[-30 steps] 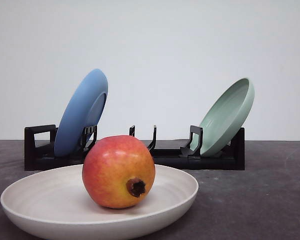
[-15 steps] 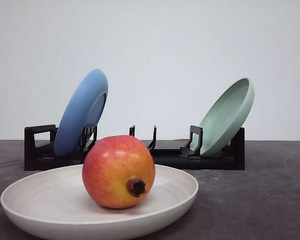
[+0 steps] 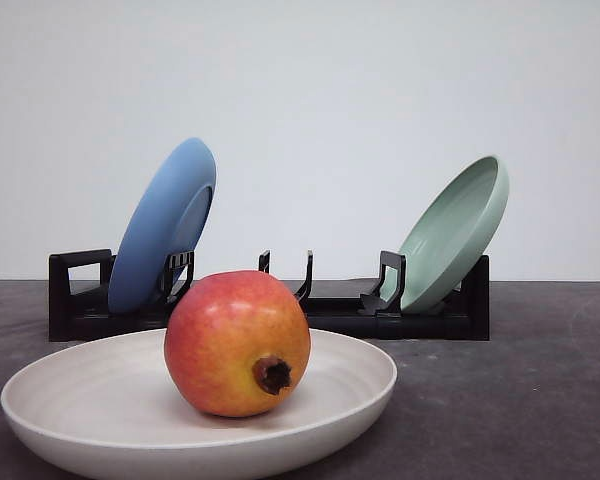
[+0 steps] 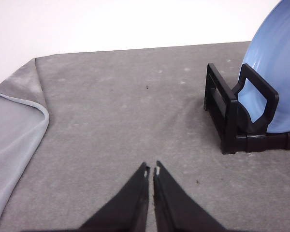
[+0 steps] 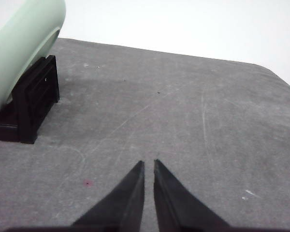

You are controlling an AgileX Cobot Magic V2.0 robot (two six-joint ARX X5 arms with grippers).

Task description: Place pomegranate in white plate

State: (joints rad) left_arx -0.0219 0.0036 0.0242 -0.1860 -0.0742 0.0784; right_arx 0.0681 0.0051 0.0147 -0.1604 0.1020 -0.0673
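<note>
The pomegranate (image 3: 237,343), red-orange with a yellowish patch and a dark crown nub facing me, rests inside the white plate (image 3: 100,400) at the near left of the front view. My left gripper (image 4: 151,170) is shut with nothing in it, over bare grey cloth beside the end of the rack that holds the blue plate. My right gripper (image 5: 149,163) is likewise shut and holds nothing, over bare cloth near the rack's other end.
A black dish rack (image 3: 270,305) stands behind the white plate, with a blue plate (image 3: 165,225) leaning in its left end and a pale green plate (image 3: 455,230) in its right end. The grey table cloth (image 4: 111,111) has a folded edge at one side.
</note>
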